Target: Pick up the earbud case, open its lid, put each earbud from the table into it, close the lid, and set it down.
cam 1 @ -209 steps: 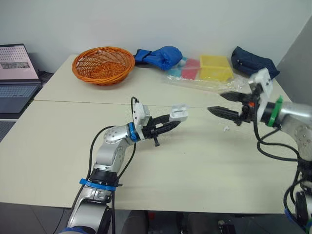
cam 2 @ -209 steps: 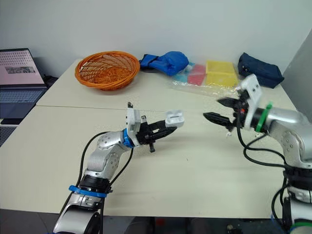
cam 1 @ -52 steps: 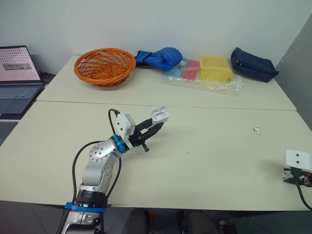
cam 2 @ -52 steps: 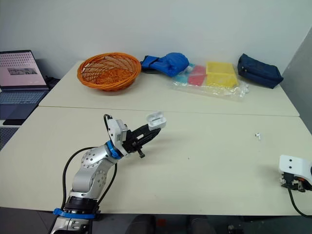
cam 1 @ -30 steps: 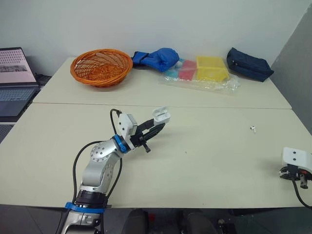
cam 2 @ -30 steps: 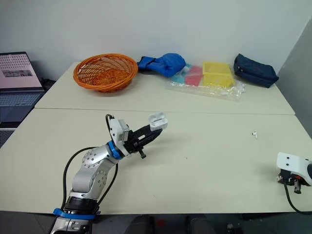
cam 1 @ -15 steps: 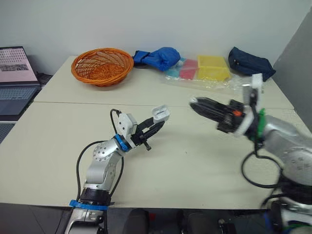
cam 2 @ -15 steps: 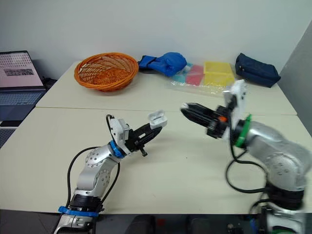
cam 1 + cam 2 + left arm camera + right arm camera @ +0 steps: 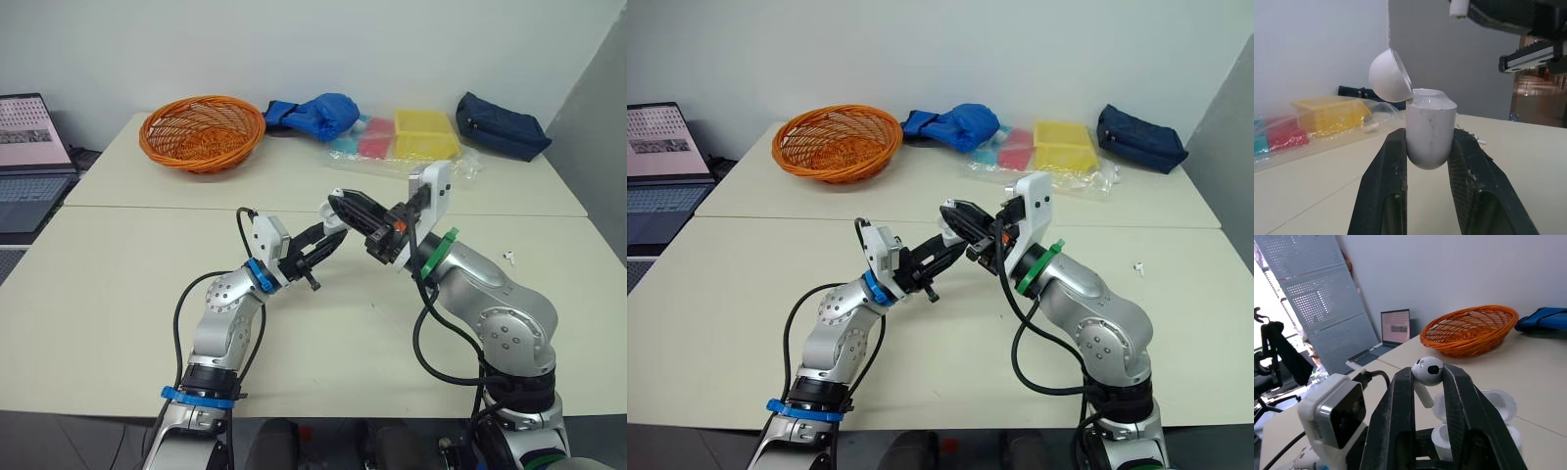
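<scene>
Since 0.5 s ago the right gripper [image 9: 345, 206] has been swinging leftward, and it is now meeting the left one above the table [image 9: 118, 294]. The left gripper [image 9: 323, 238] is clamping its 2 fingers on the earbud case [image 9: 1430, 132], holding it in the air with the lid [image 9: 1389, 76] tipped open. Just above it, the right gripper is pinching 1 earbud [image 9: 1426, 371]. A second earbud [image 9: 507, 256] is lying on the table, well apart to the right.

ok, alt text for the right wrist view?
The right gripper pinches a white earbud close over the open earbud case. An orange basket sits on the table behind, with a laptop beyond.
</scene>
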